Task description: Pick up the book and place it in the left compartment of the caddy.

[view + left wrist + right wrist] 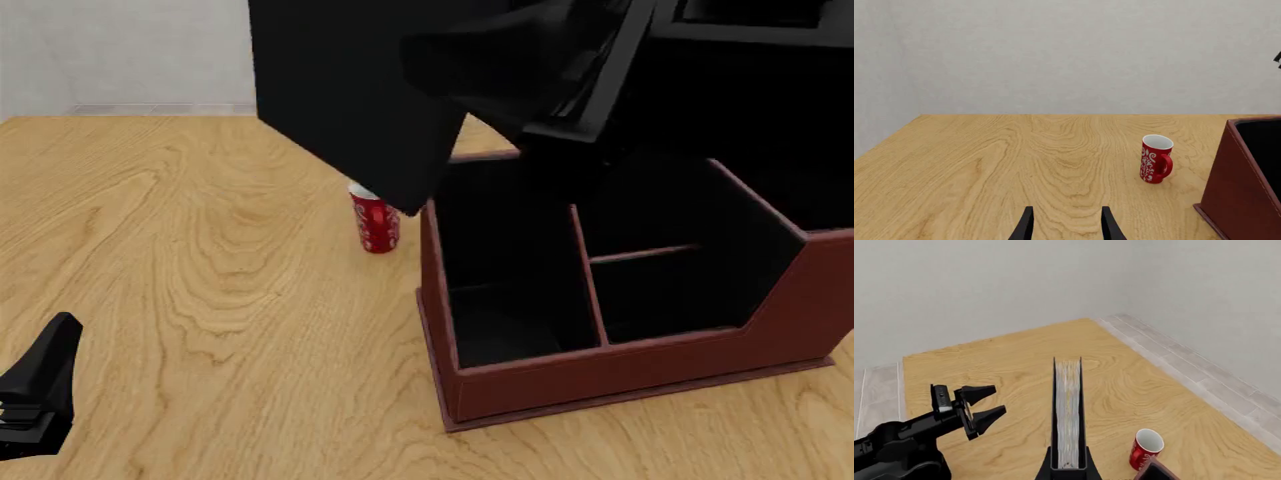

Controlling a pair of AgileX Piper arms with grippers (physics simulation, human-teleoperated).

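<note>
Looking across the table (174, 260), I'd say the job is about half done: the pick-up is finished, the placing is not. Biggest on the wood is the caddy (641, 375), reddish-brown with a black inside, and its left compartment (514, 290) looks bare and open from above. The book (347, 90) hangs in the air, above and a little to the left of that compartment's far corner, clamped at its page edges by the right gripper (1067, 467). It has yet to come across over the slot and go down between the caddy's outer wall and the divider, which seems a narrow fit. The left gripper (1066, 225) rests low near the table's front, fingers parted, holding nothing, well apart from the caddy. The red mug (375, 225) stands just beside the caddy's left wall, under the book's lower corner, so a low swing might clip it.
</note>
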